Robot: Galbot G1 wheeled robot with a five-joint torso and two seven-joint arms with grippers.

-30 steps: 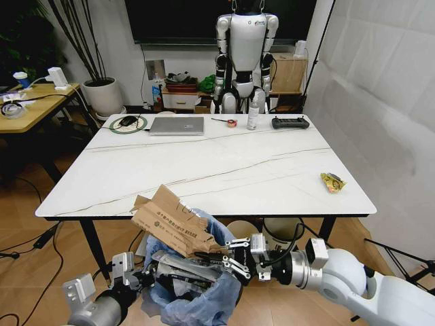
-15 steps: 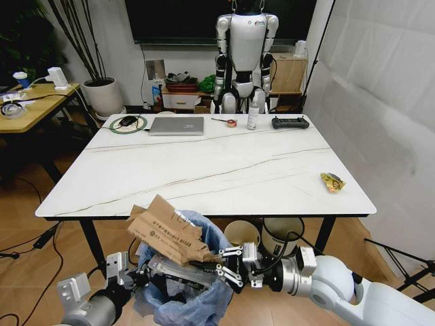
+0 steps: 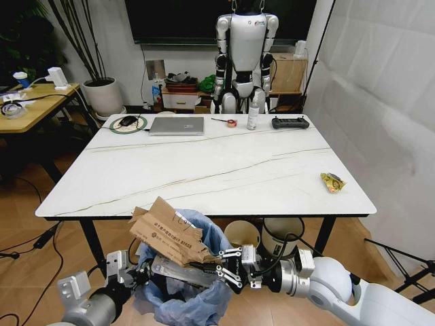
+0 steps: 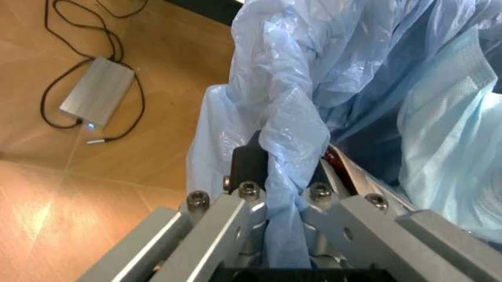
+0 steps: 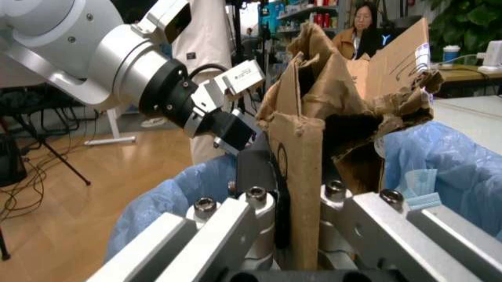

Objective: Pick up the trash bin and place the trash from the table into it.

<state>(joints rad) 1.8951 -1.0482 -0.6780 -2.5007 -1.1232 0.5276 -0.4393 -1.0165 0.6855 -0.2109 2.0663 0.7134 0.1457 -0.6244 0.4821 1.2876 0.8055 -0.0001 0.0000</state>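
Observation:
The trash bin, lined with a crinkled light-blue bag, hangs below the table's near edge. My left gripper is shut on the bag's rim at the bin's left side. A torn brown cardboard piece sticks out of the bin's mouth, and my right gripper is shut on its edge from the right. In the right wrist view the cardboard stands between the fingers above the blue liner. A small yellow wrapper lies on the white marble table near its right edge.
At the table's far edge lie a silver laptop, a black mouse on a round pad, a bottle and a black controller. Two cream bins stand under the table. A humanoid robot stands behind. A wooden desk is at left.
The bin, the cardboard and my right gripper have sunk a little and shifted left since a second ago. The cardboard sits deeper in the bag. The table's things have not moved.

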